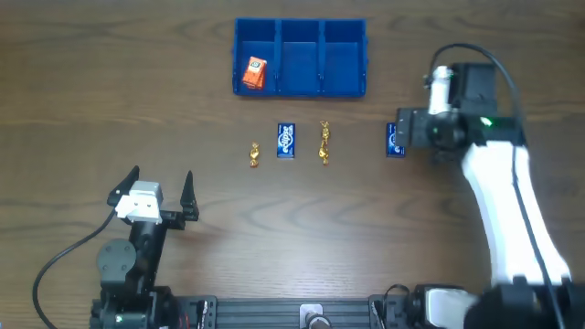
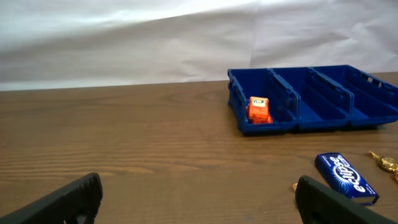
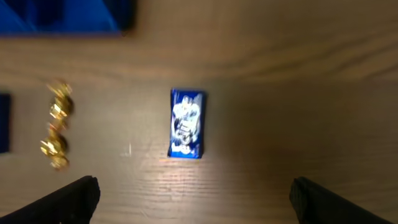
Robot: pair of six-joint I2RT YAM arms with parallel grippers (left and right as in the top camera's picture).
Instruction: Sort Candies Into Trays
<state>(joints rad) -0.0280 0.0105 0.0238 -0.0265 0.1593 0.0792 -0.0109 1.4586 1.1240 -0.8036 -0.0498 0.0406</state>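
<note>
Candy in a blue wrapper point(image 3: 185, 123) lies on the bench point(image 1: 91, 91) directly beneath our right pincer point(image 3: 194, 204), spread wide, we judge, to straddle it, while our left pincer point(image 1: 161, 190), also spread, hangs well apart from the tray point(image 1: 302, 90).

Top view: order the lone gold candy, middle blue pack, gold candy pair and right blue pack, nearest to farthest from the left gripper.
1. Lone gold candy, row's left end, closest to the left gripper.
2. Middle blue pack, next along.
3. Gold candy pair, right of centre.
4. Right blue pack, row's right end.
</note>
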